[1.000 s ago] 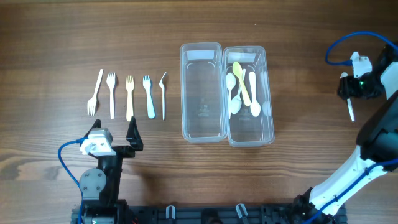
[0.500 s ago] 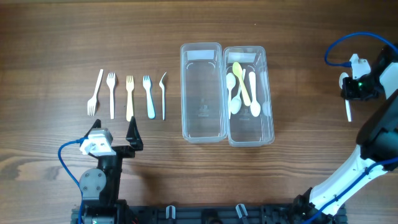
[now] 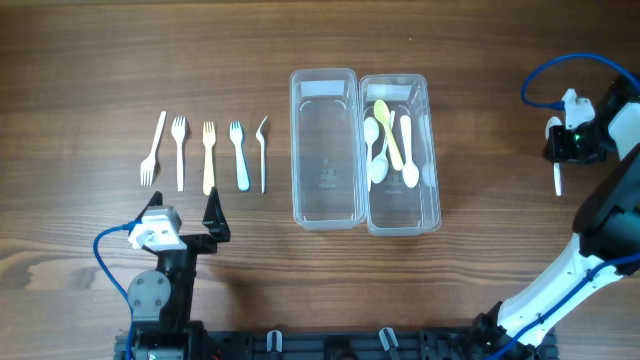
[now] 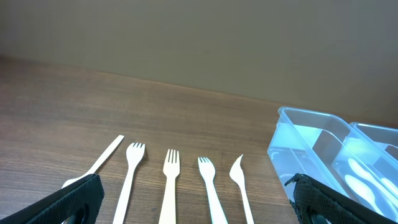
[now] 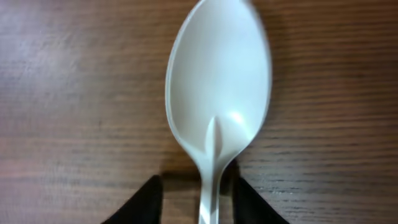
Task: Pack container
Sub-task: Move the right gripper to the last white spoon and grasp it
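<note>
A white spoon (image 3: 557,178) lies on the wood at the far right. My right gripper (image 3: 561,150) is low over it and open. In the right wrist view the fingertips (image 5: 198,186) straddle the spoon's (image 5: 217,93) neck, with a gap on the left side. Several white and yellow spoons (image 3: 390,145) lie in the right clear container (image 3: 433,205). The left clear container (image 3: 324,76) is empty. Several forks (image 3: 208,155) lie in a row at the left. My left gripper (image 3: 185,212) is open and empty just in front of the forks (image 4: 171,180).
The two containers stand side by side at the table's middle and show at the right of the left wrist view (image 4: 311,134). Blue cables loop by both arms (image 3: 545,75). The right arm's white link (image 3: 560,275) crosses the table's right front.
The right gripper has partly closed, and the spoon's near end has swung left. The left arm has not moved.
</note>
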You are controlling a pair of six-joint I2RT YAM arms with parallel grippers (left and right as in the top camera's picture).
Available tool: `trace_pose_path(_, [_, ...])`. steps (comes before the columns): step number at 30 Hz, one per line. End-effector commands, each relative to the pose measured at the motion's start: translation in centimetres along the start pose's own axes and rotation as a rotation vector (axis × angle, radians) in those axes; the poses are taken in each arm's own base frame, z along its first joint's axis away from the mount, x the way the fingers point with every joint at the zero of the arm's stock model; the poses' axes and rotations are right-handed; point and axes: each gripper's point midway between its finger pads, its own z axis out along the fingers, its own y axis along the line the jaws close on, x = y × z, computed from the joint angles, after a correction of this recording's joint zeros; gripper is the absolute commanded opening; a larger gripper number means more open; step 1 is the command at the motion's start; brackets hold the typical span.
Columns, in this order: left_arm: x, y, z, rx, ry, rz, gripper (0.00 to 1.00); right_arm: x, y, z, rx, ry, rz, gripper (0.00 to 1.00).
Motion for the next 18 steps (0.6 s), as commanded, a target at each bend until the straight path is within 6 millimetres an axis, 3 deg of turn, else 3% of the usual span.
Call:
trace_pose_path(1, [0.26, -0.27, 0.01, 0.016, 0.003, 0.024, 1.00, 0.51, 0.49, 1.60, -0.017, 0.005, 0.067, 0.43])
trace_pose_path(7, [0.26, -0.27, 0.01, 0.016, 0.003, 0.023, 1.00, 0.27, 0.35, 1.67, -0.011, -0.007, 0.112, 0.37])
trace_pose_path(12, [0.26, -0.27, 0.01, 0.016, 0.003, 0.023, 1.00, 0.57, 0.52, 1.67, -0.018, 0.006, 0.115, 0.14])
trace_pose_path(16, [0.28, -0.27, 0.02, 0.016, 0.003, 0.023, 1.00, 0.79, 0.74, 1.64, -0.026, 0.016, 0.165, 0.04])
trace_pose_path(18, [0.26, -0.27, 0.01, 0.016, 0.003, 0.024, 1.00, 0.60, 0.66, 1.34, -0.025, 0.013, 0.196, 0.04])
